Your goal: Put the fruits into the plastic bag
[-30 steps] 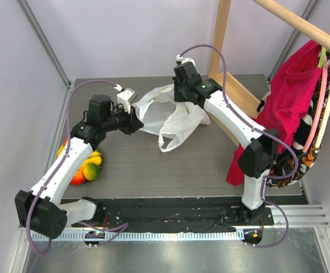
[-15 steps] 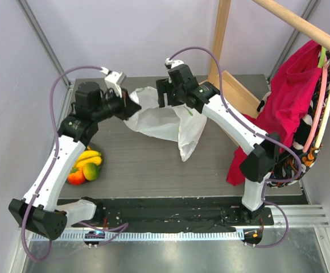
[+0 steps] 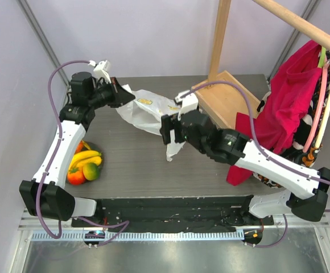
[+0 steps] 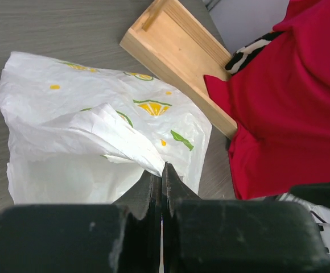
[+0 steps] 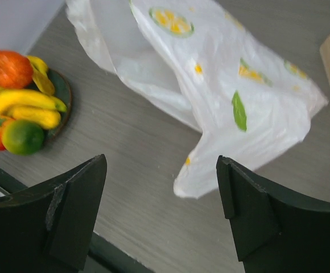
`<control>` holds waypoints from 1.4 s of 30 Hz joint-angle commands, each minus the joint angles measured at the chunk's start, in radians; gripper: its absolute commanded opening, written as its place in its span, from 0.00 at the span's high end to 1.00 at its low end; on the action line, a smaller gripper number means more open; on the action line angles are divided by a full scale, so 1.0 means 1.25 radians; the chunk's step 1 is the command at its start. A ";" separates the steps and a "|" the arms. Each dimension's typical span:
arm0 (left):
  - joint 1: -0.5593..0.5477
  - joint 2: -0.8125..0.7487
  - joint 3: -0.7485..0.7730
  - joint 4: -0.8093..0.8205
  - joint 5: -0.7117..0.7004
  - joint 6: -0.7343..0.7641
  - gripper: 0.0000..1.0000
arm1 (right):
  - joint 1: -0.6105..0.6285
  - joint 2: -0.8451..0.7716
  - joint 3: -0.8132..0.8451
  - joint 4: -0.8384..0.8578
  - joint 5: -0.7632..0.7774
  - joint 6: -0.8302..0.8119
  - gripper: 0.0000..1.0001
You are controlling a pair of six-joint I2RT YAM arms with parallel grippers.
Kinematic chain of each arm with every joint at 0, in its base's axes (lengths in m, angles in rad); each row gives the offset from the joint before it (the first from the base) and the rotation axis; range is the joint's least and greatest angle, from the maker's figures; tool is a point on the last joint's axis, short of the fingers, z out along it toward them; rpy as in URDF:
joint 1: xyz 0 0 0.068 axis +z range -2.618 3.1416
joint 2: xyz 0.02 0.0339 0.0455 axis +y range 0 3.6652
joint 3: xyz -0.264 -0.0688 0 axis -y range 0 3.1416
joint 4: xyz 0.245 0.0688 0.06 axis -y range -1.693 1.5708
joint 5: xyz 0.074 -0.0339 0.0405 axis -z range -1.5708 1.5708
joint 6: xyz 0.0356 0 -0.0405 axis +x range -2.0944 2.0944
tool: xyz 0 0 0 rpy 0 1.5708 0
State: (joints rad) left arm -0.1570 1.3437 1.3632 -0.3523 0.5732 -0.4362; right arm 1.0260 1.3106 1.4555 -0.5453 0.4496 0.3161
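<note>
The plastic bag (image 3: pixel 145 109), white with lemon prints, lies crumpled on the far middle of the table. My left gripper (image 3: pixel 130 96) is shut on its left edge; in the left wrist view the gripper (image 4: pixel 163 168) pinches a fold of the bag (image 4: pixel 97 131). My right gripper (image 3: pixel 165 129) hangs open just over the bag's near tail, holding nothing. In the right wrist view the right gripper (image 5: pixel 162 168) frames bare table and the bag's tip (image 5: pixel 210 79). The fruits (image 3: pixel 84 166) lie heaped at the left: bananas (image 5: pixel 25 102), a red-orange fruit (image 5: pixel 8 68), a green one (image 5: pixel 21 136).
The fruits rest on a dark plate (image 5: pixel 64 94) near the left wall. A wooden box (image 3: pixel 225 102) stands at the back right under a wooden post (image 3: pixel 219 34). Red cloth (image 3: pixel 293 96) hangs from a rail on the right.
My right gripper has let go of the bag, opened, and drawn back toward the near middle. The left gripper has pulled the bag's edge toward the far left corner.
</note>
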 commanded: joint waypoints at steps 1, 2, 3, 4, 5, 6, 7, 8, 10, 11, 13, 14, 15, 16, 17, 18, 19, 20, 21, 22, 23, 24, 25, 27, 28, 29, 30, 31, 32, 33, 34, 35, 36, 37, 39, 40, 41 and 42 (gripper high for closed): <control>0.008 -0.036 -0.006 0.090 0.047 -0.031 1.00 | 0.032 -0.015 -0.177 0.042 0.037 0.161 0.14; 0.009 -0.039 -0.015 0.095 0.047 -0.031 1.00 | 0.036 -0.022 -0.204 0.058 0.025 0.175 0.14; 0.011 -0.043 -0.020 0.107 0.048 -0.036 1.00 | 0.038 -0.031 -0.255 0.097 -0.002 0.199 0.14; 0.016 -0.048 -0.024 0.114 0.054 -0.041 1.00 | 0.039 -0.032 -0.277 0.118 -0.016 0.206 0.14; 0.019 -0.050 -0.033 0.120 0.059 -0.046 1.00 | 0.039 -0.030 -0.294 0.134 -0.023 0.215 0.15; 0.020 -0.053 -0.036 0.130 0.061 -0.051 1.00 | 0.037 -0.026 -0.321 0.165 -0.027 0.222 0.15; 0.024 -0.056 -0.039 0.132 0.063 -0.052 1.00 | 0.039 -0.012 -0.330 0.177 -0.030 0.232 0.15; 0.025 -0.059 -0.044 0.133 0.063 -0.054 1.00 | 0.038 -0.002 -0.331 0.180 -0.028 0.239 0.16; 0.029 -0.063 -0.049 0.135 0.064 -0.052 1.00 | 0.038 0.032 -0.320 0.158 0.005 0.271 0.17; 0.030 -0.064 -0.054 0.136 0.065 -0.054 1.00 | 0.039 0.040 -0.316 0.149 0.016 0.276 0.19; 0.032 -0.066 -0.056 0.137 0.072 -0.056 1.00 | 0.039 0.054 -0.324 0.133 0.058 0.299 0.21; 0.034 -0.070 -0.058 0.138 0.072 -0.056 1.00 | 0.038 0.055 -0.331 0.132 0.071 0.318 0.23; 0.036 -0.070 -0.060 0.139 0.073 -0.055 1.00 | 0.038 0.055 -0.348 0.136 0.081 0.328 0.24; 0.037 -0.070 -0.062 0.142 0.073 -0.056 1.00 | 0.039 0.055 -0.356 0.140 0.092 0.335 0.24; 0.038 -0.071 -0.062 0.143 0.073 -0.056 1.00 | 0.039 0.058 -0.362 0.142 0.102 0.348 0.25; 0.041 -0.071 -0.062 0.144 0.074 -0.058 1.00 | 0.038 0.061 -0.373 0.151 0.103 0.351 0.25; 0.042 -0.072 -0.063 0.144 0.075 -0.058 1.00 | 0.038 0.066 -0.378 0.159 0.103 0.353 0.26; 0.043 -0.074 -0.065 0.146 0.078 -0.065 1.00 | 0.038 0.078 -0.383 0.166 0.103 0.356 0.26; 0.046 -0.072 -0.066 0.150 0.083 -0.066 1.00 | 0.037 0.085 -0.394 0.186 0.105 0.351 0.26; 0.046 -0.074 -0.067 0.153 0.083 -0.068 1.00 | 0.038 0.095 -0.396 0.192 0.110 0.346 0.26; 0.047 -0.074 -0.070 0.154 0.084 -0.067 1.00 | 0.035 0.104 -0.397 0.197 0.120 0.344 0.27; 0.047 -0.076 -0.070 0.155 0.084 -0.067 1.00 | 0.027 0.125 -0.395 0.209 0.119 0.331 0.27; 0.047 -0.077 -0.072 0.155 0.084 -0.068 1.00 | 0.024 0.133 -0.393 0.215 0.118 0.324 0.27; 0.048 -0.077 -0.074 0.157 0.085 -0.068 1.00 | 0.020 0.159 -0.389 0.239 0.129 0.301 0.27; 0.048 -0.079 -0.074 0.157 0.088 -0.068 1.00 | 0.017 0.168 -0.386 0.247 0.134 0.291 0.28; 0.049 -0.077 -0.074 0.157 0.090 -0.067 1.00 | 0.014 0.175 -0.390 0.276 0.136 0.279 0.28; 0.049 -0.077 -0.074 0.157 0.090 -0.068 1.00 | 0.011 0.190 -0.395 0.295 0.139 0.266 0.28; 0.051 -0.077 -0.074 0.158 0.092 -0.068 1.00 | 0.005 0.198 -0.397 0.310 0.142 0.248 0.29; 0.052 -0.076 -0.074 0.158 0.092 -0.068 1.00 | -0.001 0.208 -0.402 0.331 0.146 0.243 0.29; 0.054 -0.077 -0.074 0.159 0.092 -0.068 1.00 | -0.008 0.222 -0.400 0.334 0.145 0.241 0.29; 0.056 -0.079 -0.076 0.160 0.092 -0.068 1.00 | -0.022 0.240 -0.400 0.338 0.144 0.230 0.32; 0.058 -0.080 -0.076 0.162 0.092 -0.068 1.00 | -0.027 0.247 -0.400 0.351 0.141 0.220 0.35; 0.059 -0.077 -0.076 0.162 0.092 -0.067 1.00 | -0.029 0.251 -0.400 0.359 0.137 0.204 0.37; 0.061 -0.077 -0.076 0.162 0.092 -0.066 1.00 | -0.032 0.255 -0.400 0.365 0.128 0.170 0.44; 0.061 -0.079 -0.074 0.163 0.094 -0.067 1.00 | -0.032 0.248 -0.389 0.379 0.114 0.128 0.54; 0.061 -0.079 -0.073 0.164 0.094 -0.066 1.00 | -0.030 0.228 -0.385 0.381 0.102 0.112 0.67; 0.062 -0.076 -0.072 0.165 0.094 -0.067 1.00 | -0.032 0.216 -0.377 0.382 0.099 0.086 0.74; 0.062 -0.076 -0.070 0.165 0.092 -0.067 1.00 | -0.032 0.197 -0.372 0.382 0.096 0.075 0.79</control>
State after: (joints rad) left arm -0.0879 1.2797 1.2709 -0.2111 0.6651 -0.5171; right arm 0.9817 1.6360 0.9634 -0.1509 0.5690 0.5182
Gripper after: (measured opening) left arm 0.012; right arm 0.301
